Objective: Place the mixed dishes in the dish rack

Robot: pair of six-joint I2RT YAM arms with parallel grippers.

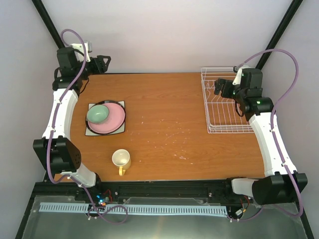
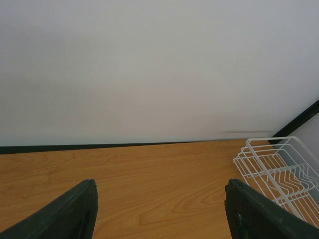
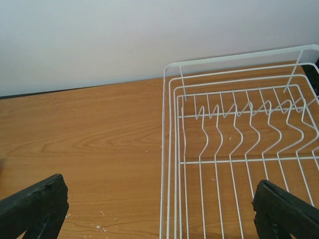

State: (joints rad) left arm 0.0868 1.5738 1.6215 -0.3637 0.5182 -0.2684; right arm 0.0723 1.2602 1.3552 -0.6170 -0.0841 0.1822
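Note:
A mint-green bowl (image 1: 98, 114) sits on a pink round plate (image 1: 113, 121), which lies on a dark-rimmed plate and a white square plate (image 1: 91, 131) at the table's left. A yellow mug (image 1: 121, 160) stands upright near the front edge. The green plate is not visible. The white wire dish rack (image 1: 225, 119) stands at the far right; it holds no dishes and also shows in the right wrist view (image 3: 234, 144) and the left wrist view (image 2: 279, 172). My left gripper (image 1: 105, 63) is open and empty at the far left corner. My right gripper (image 1: 219, 87) is open and empty above the rack's left rim.
The wooden table (image 1: 169, 124) carries a few white crumbs near its middle. White walls stand behind and beside the table. Black frame posts run up at both back corners.

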